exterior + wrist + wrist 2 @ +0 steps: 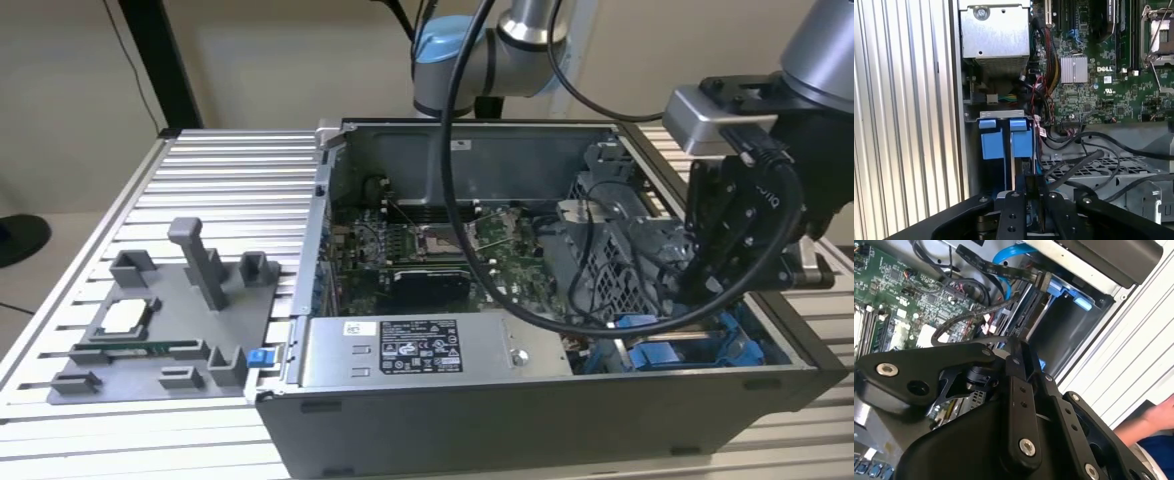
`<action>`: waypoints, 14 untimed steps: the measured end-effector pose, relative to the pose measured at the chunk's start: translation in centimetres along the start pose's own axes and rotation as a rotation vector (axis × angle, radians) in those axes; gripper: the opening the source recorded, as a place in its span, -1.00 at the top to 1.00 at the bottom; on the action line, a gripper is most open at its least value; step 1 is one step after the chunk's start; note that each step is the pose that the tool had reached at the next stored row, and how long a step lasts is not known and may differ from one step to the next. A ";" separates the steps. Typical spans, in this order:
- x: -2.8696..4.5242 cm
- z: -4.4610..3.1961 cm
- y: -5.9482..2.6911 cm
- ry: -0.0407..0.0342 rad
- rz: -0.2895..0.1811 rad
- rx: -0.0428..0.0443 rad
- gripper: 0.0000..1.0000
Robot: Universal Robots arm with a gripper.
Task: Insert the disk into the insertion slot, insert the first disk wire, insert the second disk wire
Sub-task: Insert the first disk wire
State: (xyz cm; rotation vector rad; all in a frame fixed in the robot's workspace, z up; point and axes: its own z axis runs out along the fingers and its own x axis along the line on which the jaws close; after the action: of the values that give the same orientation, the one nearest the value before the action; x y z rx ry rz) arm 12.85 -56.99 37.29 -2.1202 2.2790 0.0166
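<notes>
Ribbed metal table (227,180), arm (747,225) low over the blue-railed insertion slot (1004,142) (jaws narrow).

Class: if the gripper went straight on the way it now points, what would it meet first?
Probably the insertion slot with its blue rails, right ahead of the gripper in the first wrist view, though depth is unclear.

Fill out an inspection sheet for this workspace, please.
Surface: slatted metal table carries the open computer case.
Job's things: insertion slot with blue rails at the case's corner.
Clutter: grey fixture tray on the exterior view's left of the case.
Grippers: gripper lowered inside the case, close to the slot.
Cables: black cables loop over the perforated cage; a light blue cable near the slot.
Surroundings: a person's hand near the table.
</notes>
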 end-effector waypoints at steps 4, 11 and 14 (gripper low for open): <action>0.01 0.21 0.00 0.0056 -0.001 0.0307 1.00; 0.01 0.65 0.00 0.0126 -0.002 0.0731 1.00; 0.02 0.66 0.00 0.0127 -0.003 0.0735 1.00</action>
State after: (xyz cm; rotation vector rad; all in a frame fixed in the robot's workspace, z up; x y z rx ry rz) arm 12.86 -56.99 36.63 -2.0935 2.2469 -0.0796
